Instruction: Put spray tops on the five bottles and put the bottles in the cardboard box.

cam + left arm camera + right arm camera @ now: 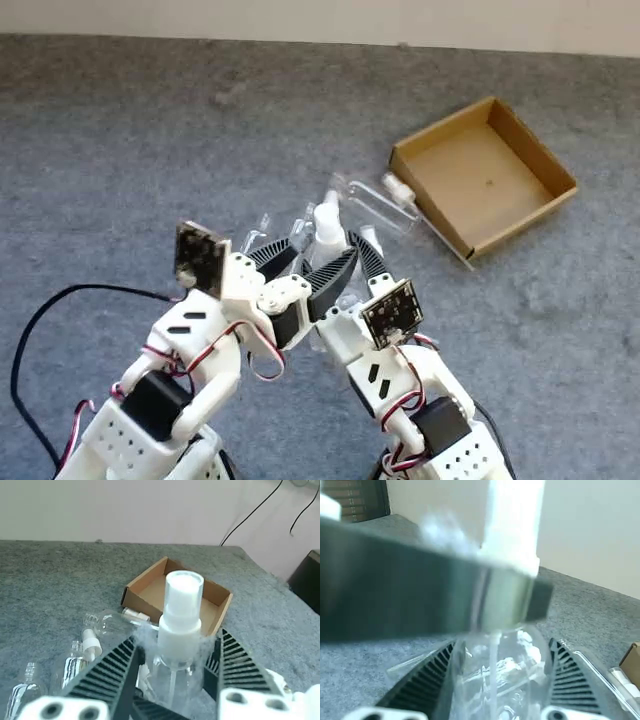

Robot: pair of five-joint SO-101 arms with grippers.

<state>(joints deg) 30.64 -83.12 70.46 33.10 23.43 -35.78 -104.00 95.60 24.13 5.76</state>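
A clear bottle [327, 240] stands upright between both grippers at the middle of the table, a white spray top [181, 607] on its neck. My left gripper [175, 640] is open at the collar where the spray top meets the bottle. My right gripper [502, 650] is shut on the clear bottle body [495, 665] lower down. In the right wrist view the left arm's black finger [420, 600] crosses just under the spray top [512, 520]. The open cardboard box [442, 125] lies at the back right with nothing in it.
A loose spray top [385, 200] lies on its side against the box's near-left wall. Other clear bottles without tops [75, 665] [25, 687] lie on the grey carpet close behind the grippers. Black cables trail from the arm bases.
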